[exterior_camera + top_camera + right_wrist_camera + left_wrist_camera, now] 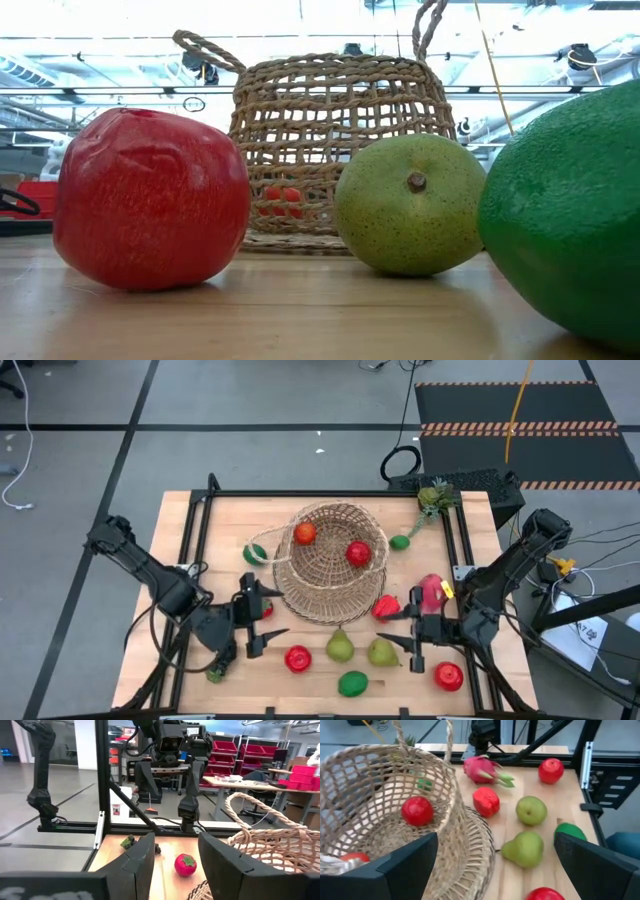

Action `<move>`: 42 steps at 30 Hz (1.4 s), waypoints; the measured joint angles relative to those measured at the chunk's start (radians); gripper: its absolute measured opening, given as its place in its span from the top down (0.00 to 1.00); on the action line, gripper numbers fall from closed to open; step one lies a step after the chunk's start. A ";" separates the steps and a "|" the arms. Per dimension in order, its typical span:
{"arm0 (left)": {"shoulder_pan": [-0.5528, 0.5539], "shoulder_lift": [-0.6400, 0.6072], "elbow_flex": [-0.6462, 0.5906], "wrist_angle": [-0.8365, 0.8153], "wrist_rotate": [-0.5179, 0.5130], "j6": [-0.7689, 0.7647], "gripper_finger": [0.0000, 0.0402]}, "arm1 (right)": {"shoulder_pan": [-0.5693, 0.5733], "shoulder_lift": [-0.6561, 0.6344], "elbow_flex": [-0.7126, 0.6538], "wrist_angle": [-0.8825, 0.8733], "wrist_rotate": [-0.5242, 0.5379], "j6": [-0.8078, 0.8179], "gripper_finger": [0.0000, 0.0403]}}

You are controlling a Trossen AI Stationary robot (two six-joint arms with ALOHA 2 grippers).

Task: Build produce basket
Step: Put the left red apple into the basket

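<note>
Both grippers empty, jaws apart, flanking the round tan woven wicker basket [330,560].
Your low view hides both; left gripper [262,622], right gripper [405,637].

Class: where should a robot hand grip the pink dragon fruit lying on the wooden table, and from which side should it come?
Grip the pink dragon fruit across its rounded pink body, probably from straight above. It lies on its side on the wooden table, and its green leafy tips stick out at one end, so the smooth middle looks the firmest hold. The right hand, partly open, is nearest.
</note>
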 joint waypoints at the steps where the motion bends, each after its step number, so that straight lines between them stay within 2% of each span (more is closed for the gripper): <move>1: -0.004 0.000 -0.005 0.003 0.000 -0.005 0.01 | 0.002 0.000 0.000 0.000 0.000 0.000 0.63; 13: -0.045 0.047 -0.008 0.014 0.016 -0.030 0.01 | 0.004 0.000 0.000 -0.037 0.002 0.032 0.63; 23: -0.055 0.179 -0.008 0.112 0.129 0.075 0.01 | 0.004 0.000 -0.001 -0.131 0.002 0.107 0.63; 28: -0.055 0.239 -0.008 0.136 0.205 0.064 0.01 | 0.004 0.000 -0.001 -0.164 0.002 0.132 0.63; 33: -0.054 0.303 -0.008 0.191 0.338 0.012 0.01 | 0.024 0.000 -0.001 -0.172 0.002 0.132 0.63; 42: -0.059 0.402 -0.007 0.239 0.345 -0.047 0.01 | 0.037 0.000 -0.001 -0.180 0.002 0.124 0.63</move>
